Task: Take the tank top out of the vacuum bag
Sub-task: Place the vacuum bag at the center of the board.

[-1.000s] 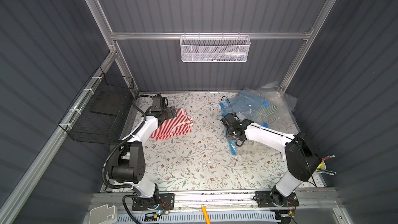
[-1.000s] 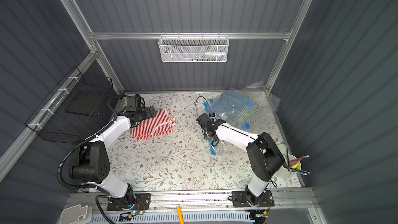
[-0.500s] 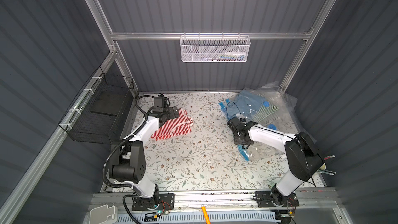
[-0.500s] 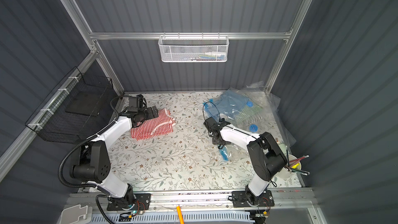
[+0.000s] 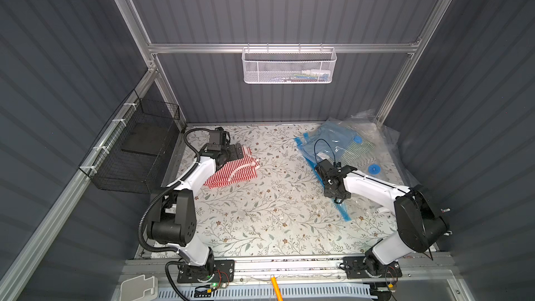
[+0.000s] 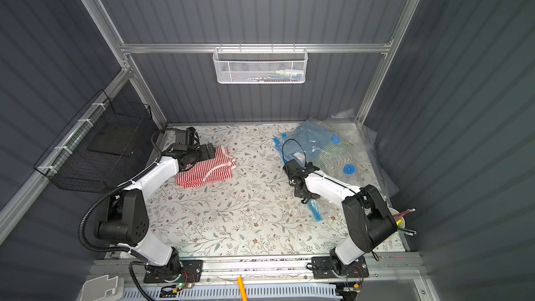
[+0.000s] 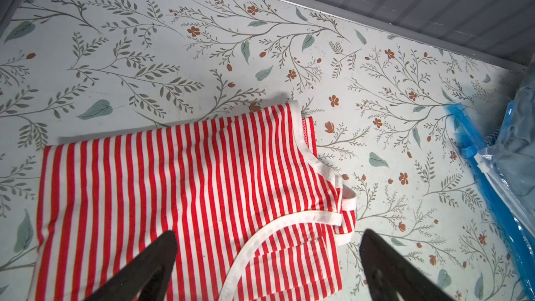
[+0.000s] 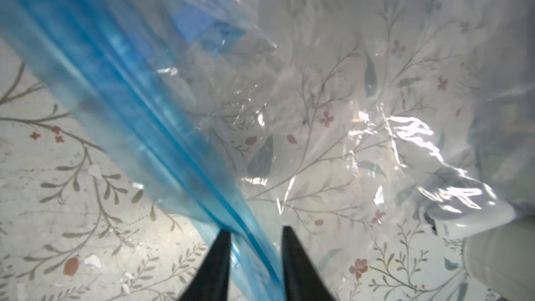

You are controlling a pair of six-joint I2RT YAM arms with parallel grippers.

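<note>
Right arm reaches low over the table (image 5: 260, 212), right gripper (image 8: 255, 229) angled down, jaws part-open astride the blue zip strip (image 8: 173, 140) of the bag (image 8: 347, 111) without pinching it; farther back, left arm stretches forward, left gripper (image 7: 268, 232) spread wide just above the striped tank top (image 7: 188, 183), lying flat outside the bag.
</note>
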